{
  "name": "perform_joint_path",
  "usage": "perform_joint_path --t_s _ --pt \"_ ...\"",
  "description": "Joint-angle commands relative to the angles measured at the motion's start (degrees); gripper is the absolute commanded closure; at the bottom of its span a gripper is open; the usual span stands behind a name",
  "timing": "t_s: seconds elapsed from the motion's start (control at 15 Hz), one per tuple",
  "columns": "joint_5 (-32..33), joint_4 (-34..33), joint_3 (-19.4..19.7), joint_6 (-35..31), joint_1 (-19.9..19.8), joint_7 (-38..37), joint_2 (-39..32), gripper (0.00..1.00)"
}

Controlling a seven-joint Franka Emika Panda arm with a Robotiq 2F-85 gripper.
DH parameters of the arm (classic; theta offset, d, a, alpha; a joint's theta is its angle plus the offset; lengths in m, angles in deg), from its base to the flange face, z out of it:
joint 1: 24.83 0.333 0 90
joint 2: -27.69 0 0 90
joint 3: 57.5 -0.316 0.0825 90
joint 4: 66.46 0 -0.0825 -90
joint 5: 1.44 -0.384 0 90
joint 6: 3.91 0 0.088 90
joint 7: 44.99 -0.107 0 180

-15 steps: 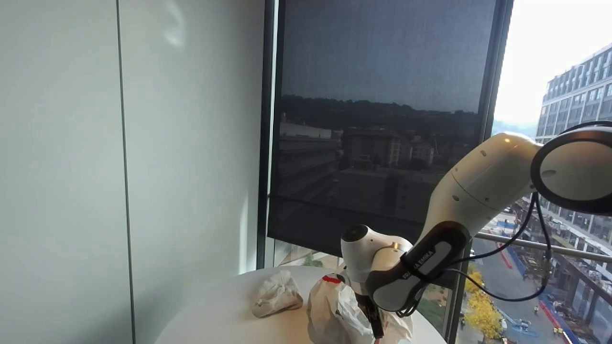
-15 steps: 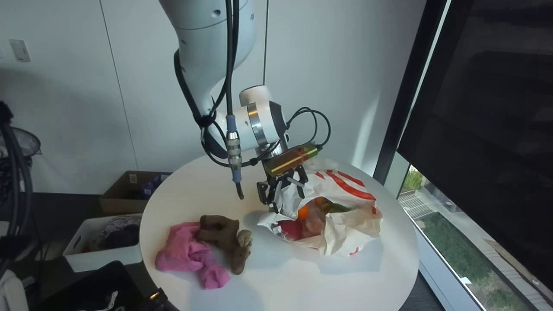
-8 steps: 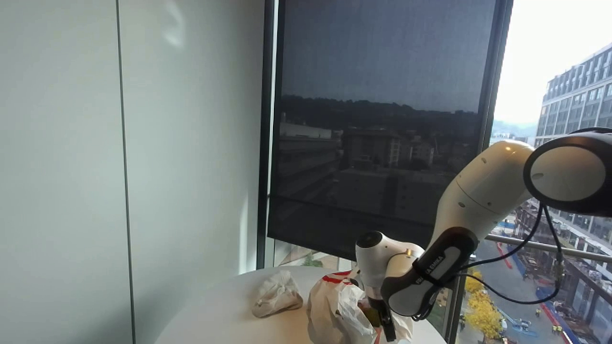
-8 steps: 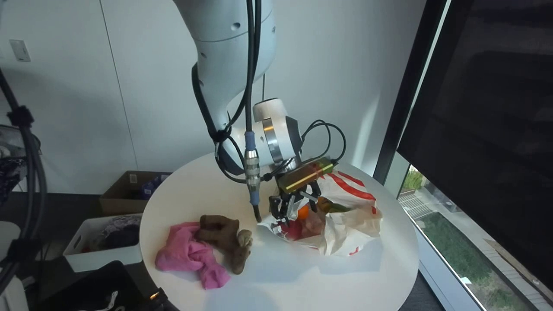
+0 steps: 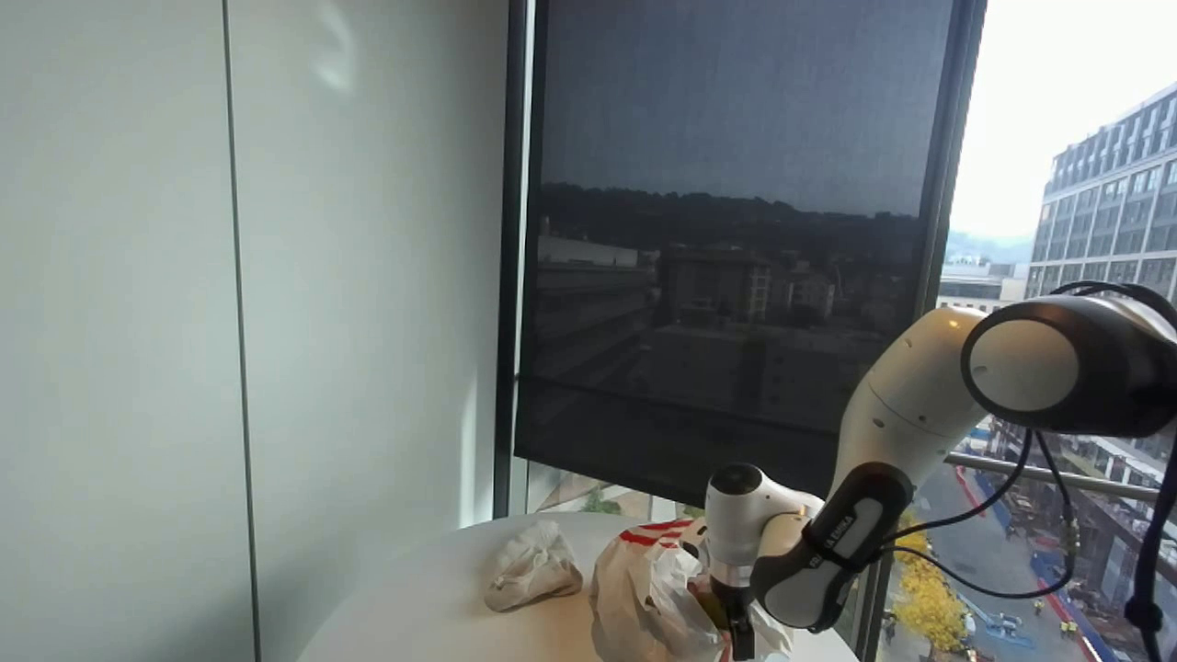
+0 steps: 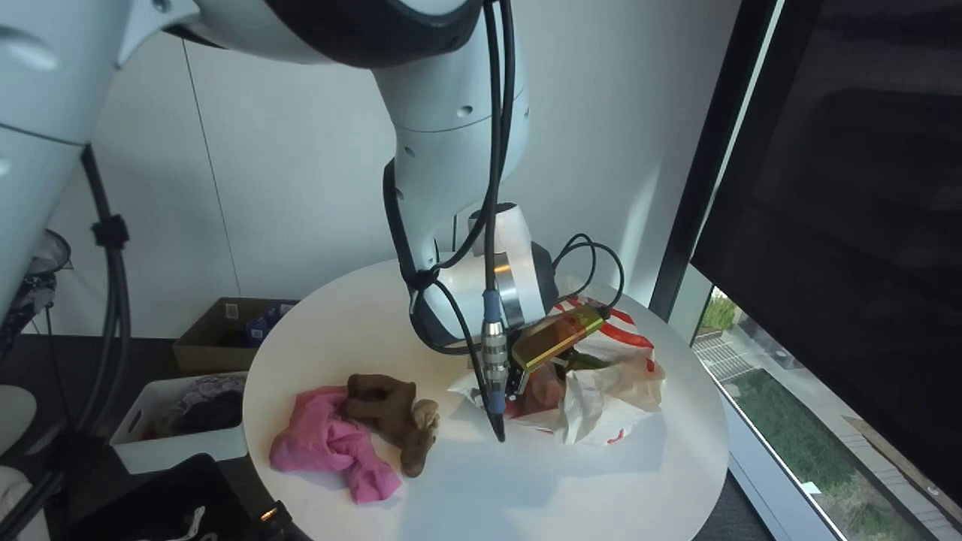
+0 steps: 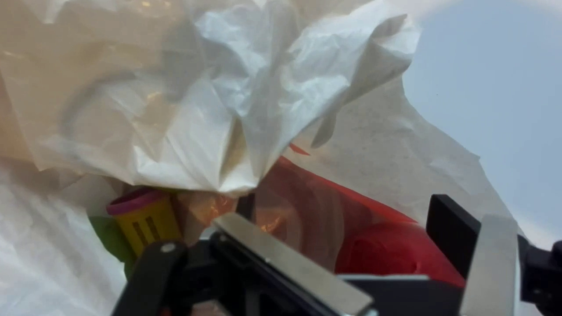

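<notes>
Two black fingers [image 7: 452, 237] of the black gripper [image 7: 349, 219] are seen spread wide apart in the wrist view, pointed into the mouth of the crumpled white plastic bag with red stripes [image 7: 263, 83]. A smooth, rounded red object [image 7: 390, 250] is framed in the gap between them, inside the bag and partly covered by the gripper; whether it is touched cannot be told, nor whether the loose fold of plastic is met by the fingertip that ends at it. A yellow cylindrical tub with a pink rim [image 7: 149, 219], outside the finger gap, is shown plainly only in the wrist view. In an exterior view, the bag is seen toward the right edge of the round white table [image 6: 594, 496], while a pink cloth [image 6: 323, 443] and a brown plush toy [image 6: 387, 421], touching each other, are laid near the left edge; these two are shown by that view alone. There the finger gap is largely masked by a hanging black cable with a silver connector [image 6: 494, 353], but a green object [image 6: 590, 362] can be seen in the bag's mouth. In an exterior view, a crumpled off-white bundle [image 5: 533, 567] is shown near the table's far edge, just beside the bag, and the gripper is presented from the side, so its opening cannot be judged there.
</notes>
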Motion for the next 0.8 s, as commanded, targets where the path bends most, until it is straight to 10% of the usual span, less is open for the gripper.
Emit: perform_joint_path --t_s 0.0,0.73 --pt "-1.7 -4.2 -1.5 -3.1 -2.1 1.8 -3.7 0.0" --pt "-21.8 -5.8 -10.1 0.8 -7.5 16.9 -4.1 0.0"
